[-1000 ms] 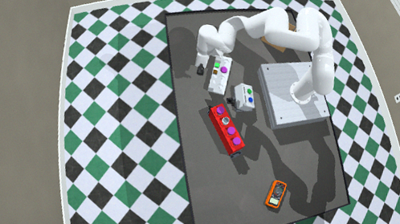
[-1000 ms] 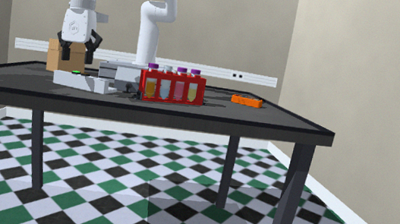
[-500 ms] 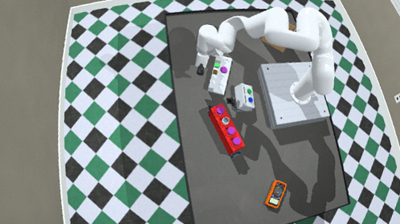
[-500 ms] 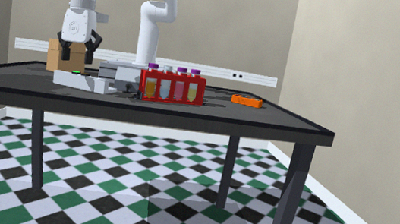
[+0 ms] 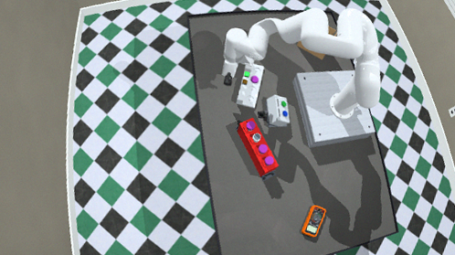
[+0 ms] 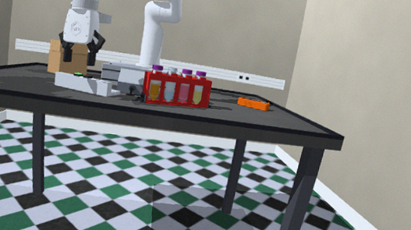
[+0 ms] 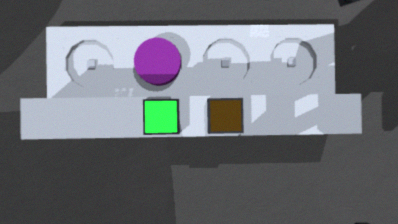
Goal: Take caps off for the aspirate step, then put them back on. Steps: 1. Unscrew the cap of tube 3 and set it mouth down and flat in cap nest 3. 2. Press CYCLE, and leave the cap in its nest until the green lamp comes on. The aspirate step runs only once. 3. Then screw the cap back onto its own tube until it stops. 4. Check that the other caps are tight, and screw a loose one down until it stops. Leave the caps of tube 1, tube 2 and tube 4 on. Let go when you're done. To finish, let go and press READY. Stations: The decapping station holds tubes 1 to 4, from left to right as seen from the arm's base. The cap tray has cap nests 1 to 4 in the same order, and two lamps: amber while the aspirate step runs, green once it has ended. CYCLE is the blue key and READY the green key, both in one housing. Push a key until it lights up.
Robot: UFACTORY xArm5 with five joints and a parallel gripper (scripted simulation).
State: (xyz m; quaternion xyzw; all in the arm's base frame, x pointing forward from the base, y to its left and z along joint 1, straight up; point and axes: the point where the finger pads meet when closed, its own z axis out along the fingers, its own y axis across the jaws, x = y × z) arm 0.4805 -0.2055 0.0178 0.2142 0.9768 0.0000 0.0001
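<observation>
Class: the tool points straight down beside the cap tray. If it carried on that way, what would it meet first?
Probably the bare table top beside the cap tray; the open tool hangs just past the tray's lamp edge, exact alignment unclear.

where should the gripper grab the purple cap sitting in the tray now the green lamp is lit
Grip the purple cap by its round side wall, coming straight down from above. It lies flat in a nest of the cap tray, so only the rim stands free. The open gripper already hangs beside the tray, on the side of the lit green lamp.
</observation>
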